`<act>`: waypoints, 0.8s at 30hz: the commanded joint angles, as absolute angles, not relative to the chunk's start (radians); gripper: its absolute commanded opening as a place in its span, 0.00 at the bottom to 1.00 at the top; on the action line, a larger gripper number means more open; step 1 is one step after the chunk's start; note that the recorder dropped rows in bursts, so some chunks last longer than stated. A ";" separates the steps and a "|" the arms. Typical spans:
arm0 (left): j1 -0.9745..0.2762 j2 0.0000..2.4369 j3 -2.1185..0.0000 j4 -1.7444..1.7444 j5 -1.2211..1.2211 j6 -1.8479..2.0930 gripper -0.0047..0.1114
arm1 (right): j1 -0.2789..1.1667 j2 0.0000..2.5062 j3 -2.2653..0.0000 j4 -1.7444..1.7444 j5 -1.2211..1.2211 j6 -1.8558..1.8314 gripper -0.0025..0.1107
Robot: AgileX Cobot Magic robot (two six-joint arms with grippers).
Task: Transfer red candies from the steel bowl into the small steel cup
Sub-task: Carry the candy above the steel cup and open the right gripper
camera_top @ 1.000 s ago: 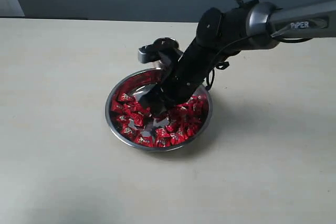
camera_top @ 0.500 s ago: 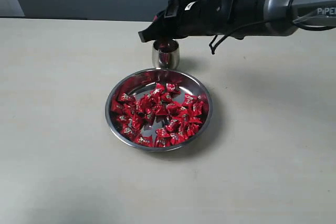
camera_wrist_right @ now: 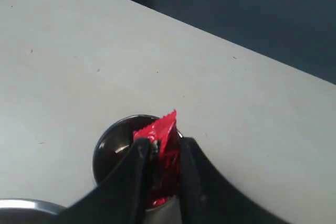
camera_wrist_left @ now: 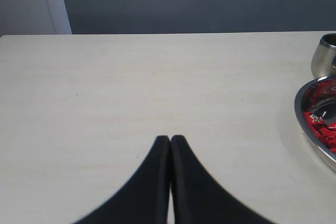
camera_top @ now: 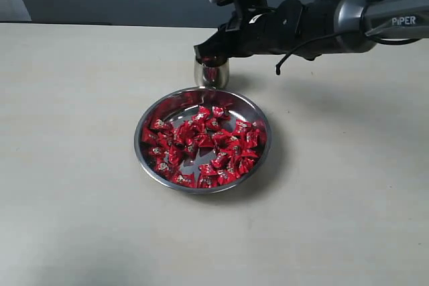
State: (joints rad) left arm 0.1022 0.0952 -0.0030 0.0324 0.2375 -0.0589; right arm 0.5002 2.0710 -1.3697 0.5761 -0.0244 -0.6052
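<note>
Right now the right gripper (camera_wrist_right: pixel 164 149) is clamped on a single candy (camera_wrist_right: pixel 161 129). The red wrapper is pinched between the two black fingers, with its pointed end poking out past the tips. Directly below the pinch stands the small steel cup (camera_wrist_right: pixel 111 148). In the right wrist view the candy hangs over one side of the cup's mouth rather than its centre.

The step in hand looks like the drop. It would go best if the gripper shifted slightly so the candy sits over the middle of the opening. It could then come down a touch and part its fingers without jerking. The cup is narrow and probably light, so a wrapper catching the rim could bounce out, and a finger brushing it could tip it.

Just beside the cup, lower than the gripper, lies the steel bowl (camera_top: pixel 137 144). The remaining red candies (camera_top: pixel 204 142) are heaped in it, so most of the task is left to do. Whether bowl and cup touch cannot be told. Nothing stands between the gripper and the cup.

Well apart from the gripper, the left gripper (camera_wrist_left: pixel 170 141) hangs over the bare table (camera_top: pixel 80 205). Its fingers are pressed together on nothing, and it is out of the way.
</note>
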 commanded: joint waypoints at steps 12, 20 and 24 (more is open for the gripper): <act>0.097 0.088 0.000 0.033 0.233 -0.061 0.04 | 0.495 2.168 -1.532 0.577 0.092 -0.609 0.16; 0.097 0.088 0.000 0.033 0.233 -0.061 0.04 | 0.491 2.177 -1.549 0.593 0.099 -0.606 0.31; 0.097 0.088 0.000 0.033 0.233 -0.061 0.04 | 0.489 2.174 -1.549 0.608 0.142 -0.605 0.31</act>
State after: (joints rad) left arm 0.1022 0.0952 -0.0030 0.0324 0.2375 -0.0589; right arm 0.4960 2.1782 -1.5446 0.5976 0.1114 -0.6052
